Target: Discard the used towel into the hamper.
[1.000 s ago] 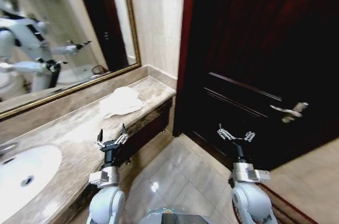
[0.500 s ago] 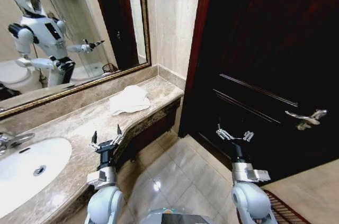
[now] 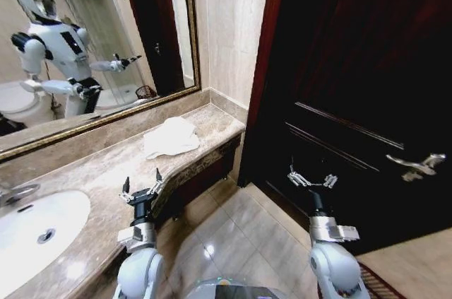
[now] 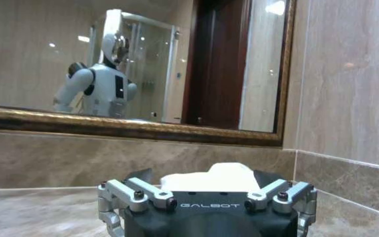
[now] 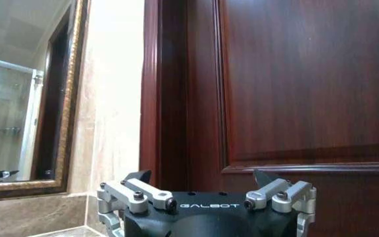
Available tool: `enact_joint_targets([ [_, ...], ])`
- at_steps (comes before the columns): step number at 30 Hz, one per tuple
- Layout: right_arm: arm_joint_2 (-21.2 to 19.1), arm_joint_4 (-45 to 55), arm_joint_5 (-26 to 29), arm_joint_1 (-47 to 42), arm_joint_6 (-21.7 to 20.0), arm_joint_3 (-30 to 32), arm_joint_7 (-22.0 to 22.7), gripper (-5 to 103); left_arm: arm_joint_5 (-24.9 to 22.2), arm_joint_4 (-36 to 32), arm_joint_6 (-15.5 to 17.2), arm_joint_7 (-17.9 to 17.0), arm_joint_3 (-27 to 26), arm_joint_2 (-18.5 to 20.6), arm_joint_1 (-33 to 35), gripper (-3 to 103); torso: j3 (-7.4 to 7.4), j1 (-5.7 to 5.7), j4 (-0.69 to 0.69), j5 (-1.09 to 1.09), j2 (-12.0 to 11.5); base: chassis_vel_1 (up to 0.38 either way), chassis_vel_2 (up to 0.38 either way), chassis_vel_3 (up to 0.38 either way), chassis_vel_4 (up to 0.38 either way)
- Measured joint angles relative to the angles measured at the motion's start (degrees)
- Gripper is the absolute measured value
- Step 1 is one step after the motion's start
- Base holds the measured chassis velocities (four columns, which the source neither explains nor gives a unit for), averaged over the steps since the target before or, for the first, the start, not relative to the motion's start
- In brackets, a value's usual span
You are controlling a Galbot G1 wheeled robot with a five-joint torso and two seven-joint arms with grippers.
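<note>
Grippers sit low in the head view: the left gripper (image 3: 140, 186) at lower left, above the front edge of the counter (image 3: 92, 172), and the right gripper (image 3: 311, 179) at lower right, over the floor (image 3: 233, 235) in front of the door (image 3: 353, 87). Both have their fingers spread wide and hold nothing, touching nothing. Farther back, near the middle of the frame, the towel (image 3: 171, 137) lies crumpled on the counter's far end, close to the corner where the wall (image 3: 229, 30) meets the mirror (image 3: 92, 30). In the left wrist view the towel (image 4: 209, 177) sits just beyond the left gripper (image 4: 206, 197), straight ahead, so that arm looks the better placed for the pick. The step in hand seems to be the approach to the towel. To do it well, I would keep the left fingers wide, come down over the highest fold, and press into the cloth before closing, since a limp towel may slip out of a shallow pinch. The sink (image 3: 35, 225) is at far lower left, well clear. A small dark basket (image 3: 145, 92) reflected in the mirror may be the hamper, though I cannot tell for sure
</note>
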Motion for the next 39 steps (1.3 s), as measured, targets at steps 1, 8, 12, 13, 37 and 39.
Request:
enact_joint_targets([
  [1,0.02,-0.09,-0.30,-0.02,0.14,0.01,0.14,100,-0.64,0.00,0.39,0.02,-0.14,0.52,-0.23,100,0.00,0.01,0.00,0.01,0.00,-0.177,0.188,0.165,-0.198],
  [8,-0.04,-0.69,-0.75,-0.24,2.28,0.07,0.16,100,-9.28,1.27,4.86,0.18,-3.26,8.39,-4.35,100,0.02,0.04,0.02,0.00,-0.01,-0.123,0.131,0.144,-0.107],
  [12,-0.01,-0.83,-0.75,-0.65,2.98,0.02,-0.61,100,-17.56,2.54,8.65,0.26,-5.00,15.07,-7.54,100,0.01,0.01,-0.01,-0.03,-0.01,0.000,0.000,0.000,0.000],
  [13,0.03,-0.88,-0.76,-0.71,3.10,0.00,-0.71,100,-19.79,2.94,9.57,0.22,-5.28,16.86,-8.28,100,0.00,-0.01,-0.01,-0.02,0.00,0.000,0.000,0.000,0.000],
  [37,0.79,-2.98,-1.18,-0.38,4.08,-0.57,-0.84,100,-53.93,14.43,33.61,-3.91,-0.74,40.41,-25.23,100,0.00,-0.01,0.01,-0.01,0.01,0.008,-0.003,-0.003,0.003],
  [39,0.76,-2.98,-1.16,-0.40,4.08,-0.55,-0.84,100,-54.99,14.84,34.05,-4.05,-0.45,40.71,-25.85,100,0.00,-0.01,0.01,-0.01,0.01,0.000,0.000,0.000,0.000],
])
